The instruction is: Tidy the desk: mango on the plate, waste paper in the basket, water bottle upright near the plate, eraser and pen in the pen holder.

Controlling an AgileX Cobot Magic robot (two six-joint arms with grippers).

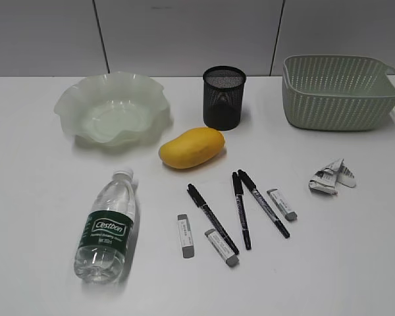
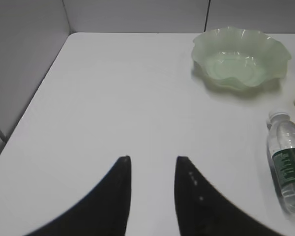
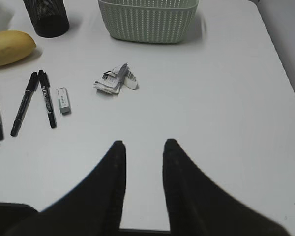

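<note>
Nothing sorted yet. Our left hand (image 2: 153, 162) and right hand (image 3: 143, 145) hang spread, empty, over bare tabletop (image 1: 39, 197). Mango (image 1: 191, 147) lies between plate (image 1: 112, 108) and pen holder (image 1: 224, 97); waste paper (image 3: 115, 79) lies before basket (image 3: 147, 19).

the bottle (image 1: 107, 227) lay on its side and its dark green label (image 1: 108, 230) read "cestbon" in white script; the smaller white lines under it were too fine to read. the paper (image 1: 330, 176) carried dark print that stayed illegible. the pens (image 1: 242, 209) and erasers (image 1: 185, 235) bore small markings, none legible.
</note>
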